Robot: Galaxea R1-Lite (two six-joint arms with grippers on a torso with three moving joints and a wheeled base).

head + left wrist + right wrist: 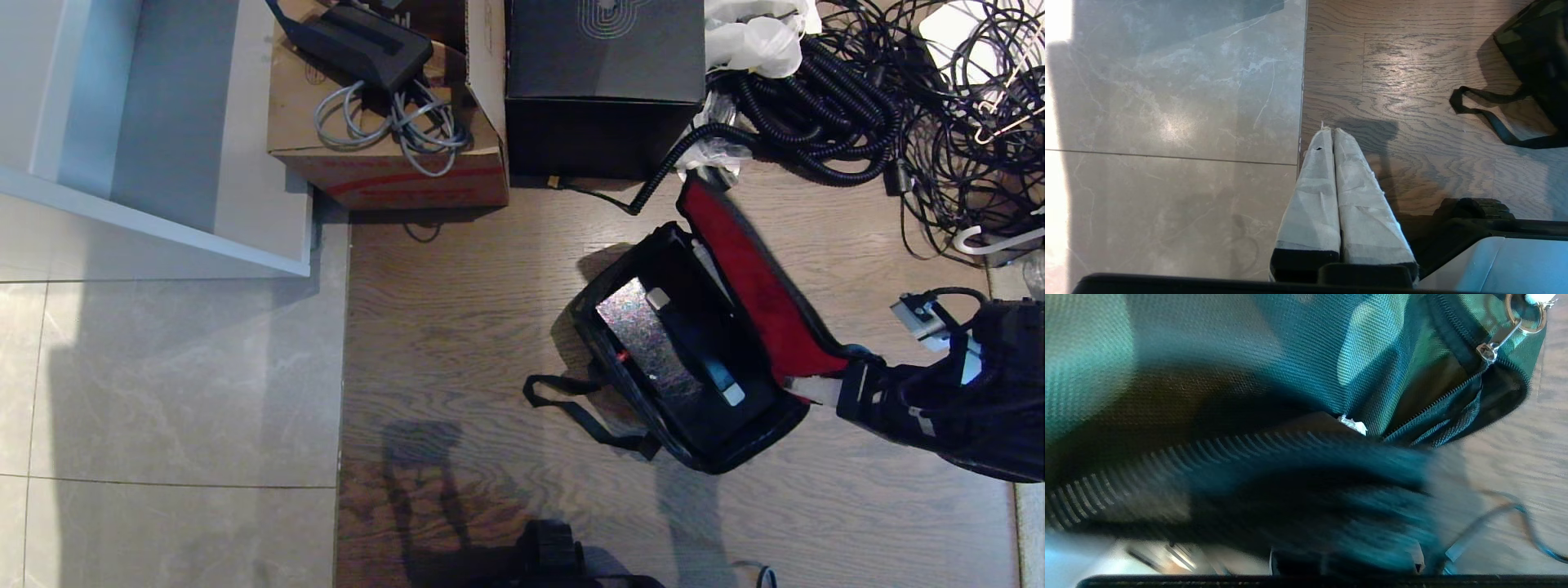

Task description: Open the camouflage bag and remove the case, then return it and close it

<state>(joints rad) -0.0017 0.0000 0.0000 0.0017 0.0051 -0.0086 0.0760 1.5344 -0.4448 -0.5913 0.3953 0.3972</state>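
Observation:
The camouflage bag point(694, 425) stands open on the wooden floor, its red-lined lid point(759, 286) swung back toward the right. Inside it lies the case point(645, 339), speckled black, with a handle on silver ends. My right gripper point(816, 389) is shut on the lid's near corner, at the right of the bag. In the right wrist view, green camouflage fabric point(1298, 347) and a zipper point(1437, 404) fill the frame and cover the fingers. My left gripper point(1332, 130) hangs shut and empty over the seam between tile and wood, left of the bag's strap point(1494, 124).
Behind the bag stand a brown cardboard box point(392, 167) carrying a black adapter and grey cable, and a black cube box point(604, 90). A tangle of black cables point(865, 106) lies at the back right. A white cabinet point(163, 139) stands on the tiles at the back left.

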